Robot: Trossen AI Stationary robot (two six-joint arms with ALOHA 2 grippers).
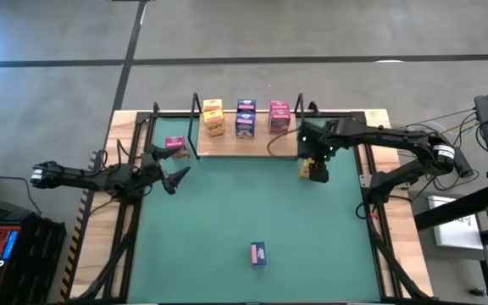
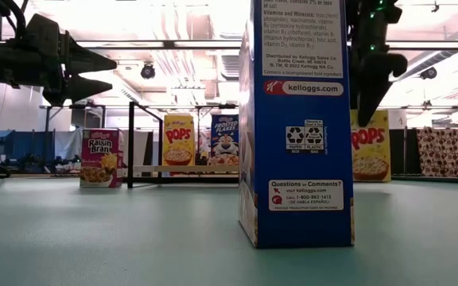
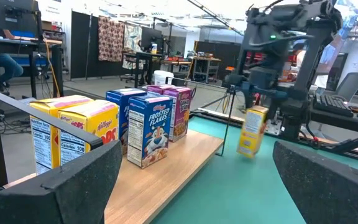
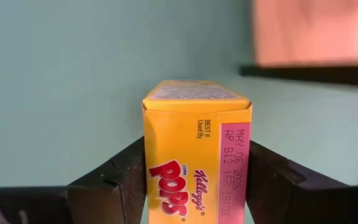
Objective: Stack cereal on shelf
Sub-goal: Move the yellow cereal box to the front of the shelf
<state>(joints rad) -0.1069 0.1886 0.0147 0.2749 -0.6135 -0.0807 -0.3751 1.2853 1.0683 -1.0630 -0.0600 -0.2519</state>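
Observation:
My right gripper [image 1: 314,161] is shut on a yellow cereal box [image 1: 315,169] over the green mat, just right of the shelf [image 1: 244,146]. The shelf is a light wood board with black wire uprights. Yellow [image 1: 213,117], blue [image 1: 246,117] and pink [image 1: 280,115] boxes stand on it in pairs. A pink box [image 1: 174,145] stands upright left of the shelf. A blue box [image 1: 258,253] stands upright on the mat near the near edge. My left gripper [image 1: 174,178] is open and hovers at the mat's left side, below the pink box. My right gripper pinches the yellow box's upper end [image 4: 194,155] between its two fingers [image 4: 120,180], one on each opposite side. It comes from above, pointing down. The box hangs below the fingers, slightly tilted [image 3: 252,130]. Whether its lower end touches the mat cannot be told.
The green mat [image 1: 227,212] is bare between the shelf and the near blue box, which fills the low view's foreground [image 2: 296,119]. Wooden table strips and black frame rails [image 1: 371,195] run along both sides. Cables and equipment lie beyond the right edge.

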